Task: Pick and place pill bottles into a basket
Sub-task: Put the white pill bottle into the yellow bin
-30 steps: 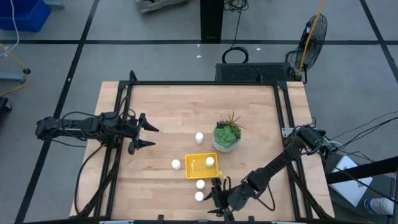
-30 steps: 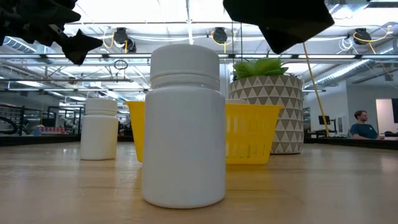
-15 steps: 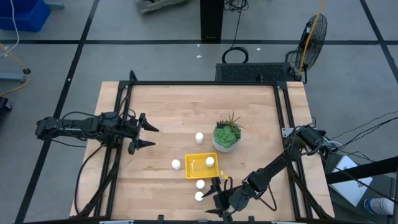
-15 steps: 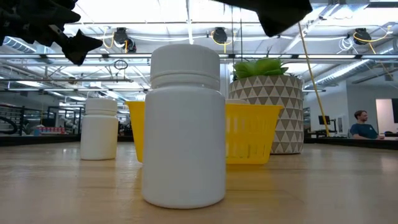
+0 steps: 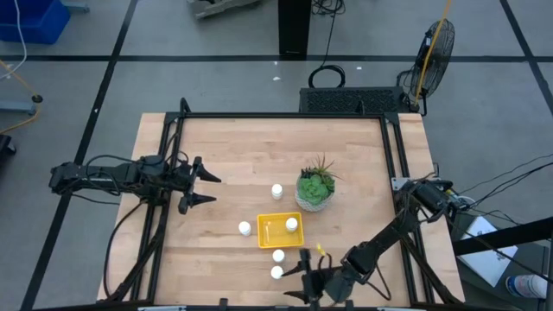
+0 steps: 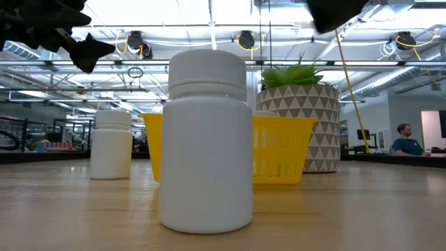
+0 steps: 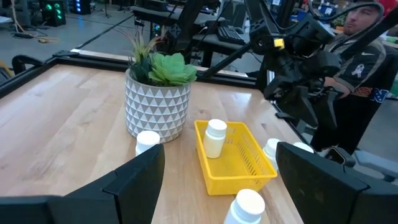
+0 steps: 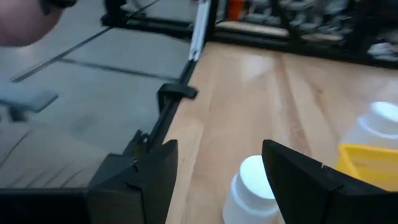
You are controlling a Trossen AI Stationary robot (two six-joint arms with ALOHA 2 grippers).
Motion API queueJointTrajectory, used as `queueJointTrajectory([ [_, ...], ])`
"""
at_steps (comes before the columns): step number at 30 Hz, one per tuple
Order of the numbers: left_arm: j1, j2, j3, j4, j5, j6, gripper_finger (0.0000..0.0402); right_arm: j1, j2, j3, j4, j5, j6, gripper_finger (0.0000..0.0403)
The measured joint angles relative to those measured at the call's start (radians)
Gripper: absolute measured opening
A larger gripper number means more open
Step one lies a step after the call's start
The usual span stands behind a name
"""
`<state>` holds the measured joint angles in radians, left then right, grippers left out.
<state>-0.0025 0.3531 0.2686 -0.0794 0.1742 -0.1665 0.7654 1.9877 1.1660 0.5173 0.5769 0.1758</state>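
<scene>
Fingers of the right gripper [image 5: 304, 278] are standing spread and empty in the high view, hovering at the counter's [image 5: 233, 164] near edge just beside the nearest pill bottle [image 5: 276, 272], which is standing upright toward the counter's middle from them. Another 1 [image 5: 278, 256] is standing between it and the yellow basket [image 5: 270, 239], which is holding 1 bottle [image 5: 292, 224]. The left gripper [image 5: 207, 189] is waiting well apart, fingers spread. In the right wrist view, that nearest bottle [image 8: 250, 190] is showing between the dark fingers [image 8: 149, 171], slightly ahead.

Right gripper [image 5: 296, 286] rose slightly and turned.
</scene>
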Motion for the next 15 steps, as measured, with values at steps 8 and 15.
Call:
queueJointTrajectory([
  [8,0.000,0.000,0.000,0.007,-0.036,0.000,0.0310,0.042,0.036,0.001,0.026,0.141,0.048,0.0202],
  [15,0.000,0.000,0.000,0.010,-0.037,0.001,0.0310,0.026,0.126,0.001,0.106,0.156,0.043,0.0195],
])
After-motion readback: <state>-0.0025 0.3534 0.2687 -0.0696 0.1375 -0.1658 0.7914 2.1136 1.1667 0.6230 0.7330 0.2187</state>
